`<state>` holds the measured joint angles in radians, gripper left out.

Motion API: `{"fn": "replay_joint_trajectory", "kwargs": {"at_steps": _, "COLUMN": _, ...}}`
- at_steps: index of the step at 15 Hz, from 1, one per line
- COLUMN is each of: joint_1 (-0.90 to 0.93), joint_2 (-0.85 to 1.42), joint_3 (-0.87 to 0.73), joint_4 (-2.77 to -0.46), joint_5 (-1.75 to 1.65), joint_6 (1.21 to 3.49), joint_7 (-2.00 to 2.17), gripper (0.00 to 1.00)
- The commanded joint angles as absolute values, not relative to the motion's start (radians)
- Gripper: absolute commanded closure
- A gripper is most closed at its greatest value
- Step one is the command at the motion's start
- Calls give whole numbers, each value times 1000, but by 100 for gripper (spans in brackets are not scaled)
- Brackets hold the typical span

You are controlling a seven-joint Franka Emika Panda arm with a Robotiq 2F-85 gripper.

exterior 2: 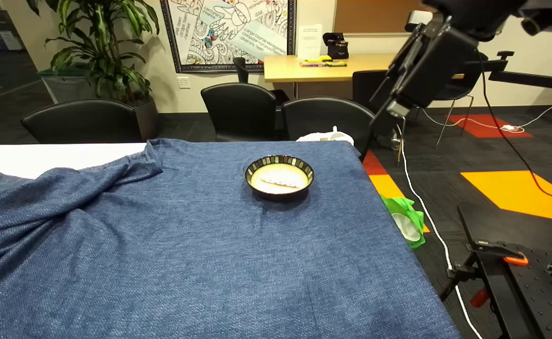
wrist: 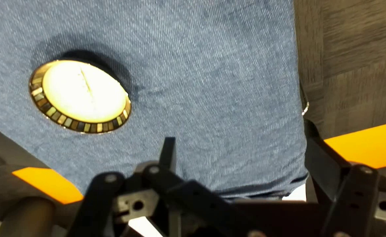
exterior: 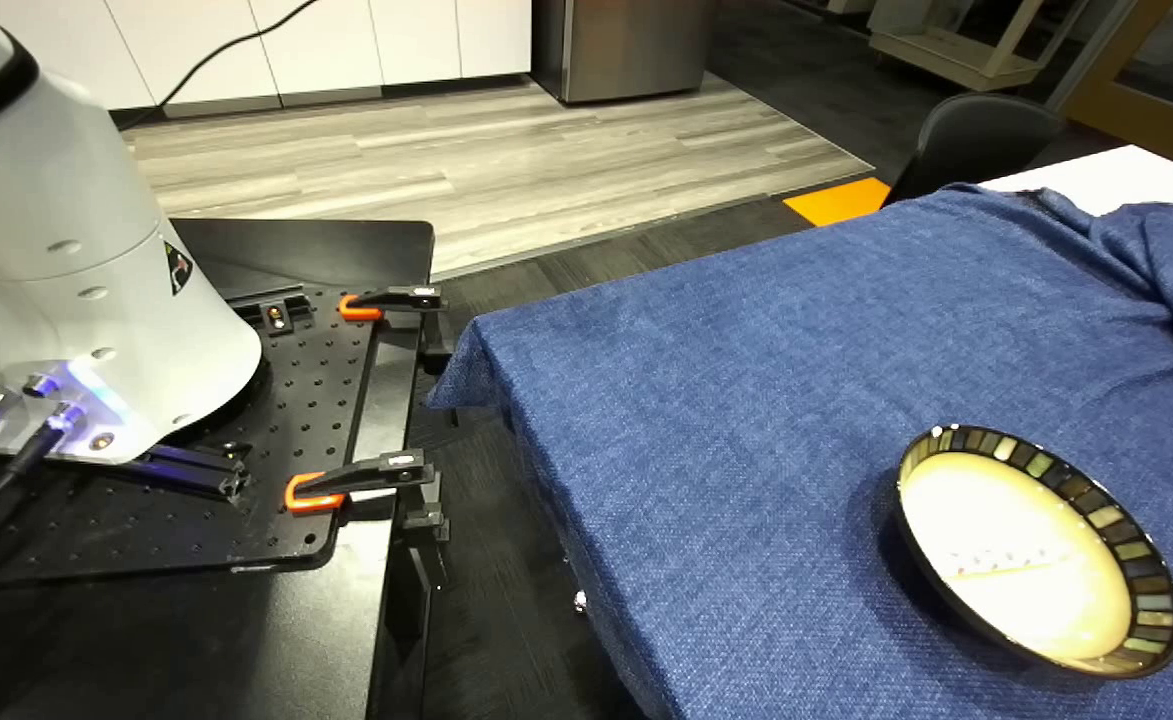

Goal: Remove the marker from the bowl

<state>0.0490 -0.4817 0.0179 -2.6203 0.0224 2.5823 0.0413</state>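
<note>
The bowl has a cream inside and a dark rim patterned with yellowish dashes. It sits on the blue cloth in both exterior views (exterior: 1136, 555) (exterior 2: 279, 160) and at the upper left of the wrist view (wrist: 77, 126). The marker, a slim white stick, lies flat inside the bowl in both exterior views (exterior: 996, 571) (exterior 2: 280, 183); in the wrist view the marker (wrist: 86, 80) is a faint line washed out by glare. My gripper (wrist: 240, 133) is open, fingers wide apart with only cloth seen between them. In an exterior view the gripper (exterior 2: 377, 121) hangs above and apart from the bowl, near the table edge.
A blue cloth (exterior 2: 238, 263) covers the table, bunched in folds (exterior 2: 45, 207) at one side. A white tabletop part (exterior 2: 59, 157) shows beyond it. Black chairs (exterior 2: 240, 110) stand behind. The arm base (exterior: 76, 270) is on a black stand with orange clamps (exterior: 316, 492), across a gap.
</note>
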Motion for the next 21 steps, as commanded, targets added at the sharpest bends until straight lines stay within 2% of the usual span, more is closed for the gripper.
{"fn": "replay_joint_trajectory", "kwargs": {"at_steps": 1, "joint_1": 5, "joint_2": -349, "joint_3": 37, "joint_4": -2527, "joint_5": -34, "joint_6": 2685, "joint_7": 48, "gripper": 0}}
{"fn": "replay_joint_trajectory", "kwargs": {"at_steps": 11, "joint_1": -108, "joint_2": -17, "joint_3": -23, "joint_4": -2191, "joint_5": -179, "joint_6": 2652, "joint_7": 145, "gripper": 0}}
{"fn": "replay_joint_trajectory", "kwargs": {"at_steps": 21, "joint_1": -143, "joint_2": 192, "joint_3": -168, "joint_4": -2003, "joint_5": -167, "joint_6": 2523, "joint_7": 93, "gripper": 0}}
